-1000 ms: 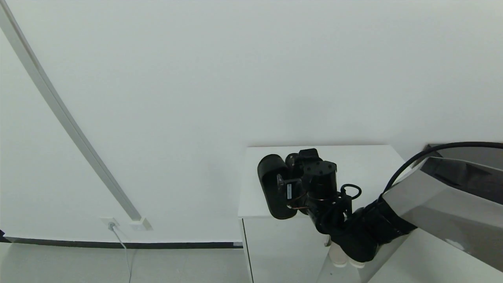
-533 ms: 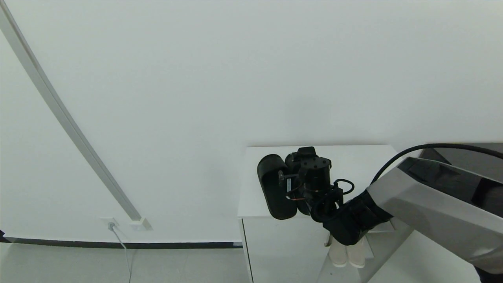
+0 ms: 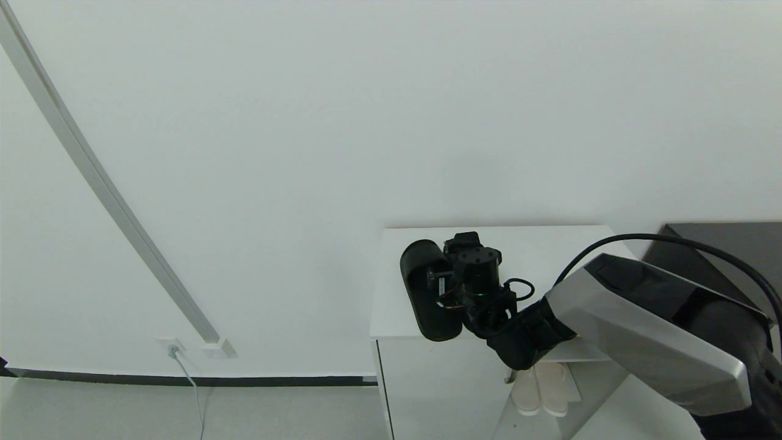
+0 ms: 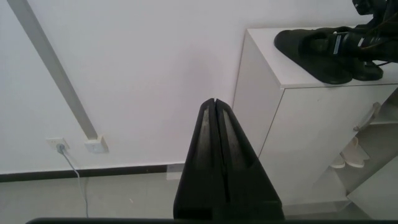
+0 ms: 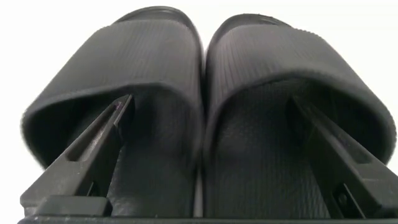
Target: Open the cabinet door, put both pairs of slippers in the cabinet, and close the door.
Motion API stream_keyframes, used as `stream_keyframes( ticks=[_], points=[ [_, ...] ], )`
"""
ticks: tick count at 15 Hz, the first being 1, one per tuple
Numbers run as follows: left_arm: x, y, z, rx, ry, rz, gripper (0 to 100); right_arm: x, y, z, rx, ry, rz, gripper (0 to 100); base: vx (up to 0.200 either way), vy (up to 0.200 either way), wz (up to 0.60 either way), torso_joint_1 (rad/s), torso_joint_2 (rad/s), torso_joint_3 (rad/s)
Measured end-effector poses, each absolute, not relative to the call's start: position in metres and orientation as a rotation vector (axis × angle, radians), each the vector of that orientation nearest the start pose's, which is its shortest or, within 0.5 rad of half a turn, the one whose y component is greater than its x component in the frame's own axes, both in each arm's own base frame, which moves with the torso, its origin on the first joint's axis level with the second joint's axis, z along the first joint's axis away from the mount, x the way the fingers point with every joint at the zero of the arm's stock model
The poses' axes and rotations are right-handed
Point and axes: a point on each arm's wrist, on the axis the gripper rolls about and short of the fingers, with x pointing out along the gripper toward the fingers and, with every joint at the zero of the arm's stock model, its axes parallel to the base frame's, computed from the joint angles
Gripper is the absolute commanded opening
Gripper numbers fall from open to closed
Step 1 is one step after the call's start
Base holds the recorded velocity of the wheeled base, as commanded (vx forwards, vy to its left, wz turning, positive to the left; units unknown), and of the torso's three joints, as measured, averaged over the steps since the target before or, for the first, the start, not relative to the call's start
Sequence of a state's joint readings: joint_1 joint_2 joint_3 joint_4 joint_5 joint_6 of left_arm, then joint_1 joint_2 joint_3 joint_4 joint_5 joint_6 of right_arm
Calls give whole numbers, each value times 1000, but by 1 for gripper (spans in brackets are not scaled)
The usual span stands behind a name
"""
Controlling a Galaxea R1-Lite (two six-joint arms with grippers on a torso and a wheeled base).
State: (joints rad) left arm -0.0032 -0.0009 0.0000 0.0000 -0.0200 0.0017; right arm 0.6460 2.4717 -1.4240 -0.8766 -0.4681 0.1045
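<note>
Grip setup: right gripper (image 5: 208, 118) stands spread, one of its fingers (image 5: 93, 155) slid under each strap of the black slippers (image 3: 427, 293). The pair lies side by side, touching, on the cabinet (image 3: 550, 244) top, lower centre of the head view. Judged purpose: closing would pinch both inner strap walls and lift the pair as one. Straps are ribbed, matte, rubbery and arched, so likely to flex. White slippers (image 3: 540, 388) sit on the inner shelf at frame bottom. Door (image 3: 605, 415) is open, lower right. Left gripper (image 4: 214, 106) is pressed together, empty, well apart from the cabinet.
</note>
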Motion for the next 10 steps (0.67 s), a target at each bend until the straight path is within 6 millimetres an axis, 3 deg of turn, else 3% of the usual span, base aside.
stream_keyframes(
  ticks=[1,10],
  points=[
    [-23,0,75,2,-1,-23,0,397,285,55,15,152,167,0,0,0,0,0,0,0],
    [-23,0,75,2,-1,-23,0,395,283,56,16,151,168,0,0,0,0,0,0,0]
  ],
)
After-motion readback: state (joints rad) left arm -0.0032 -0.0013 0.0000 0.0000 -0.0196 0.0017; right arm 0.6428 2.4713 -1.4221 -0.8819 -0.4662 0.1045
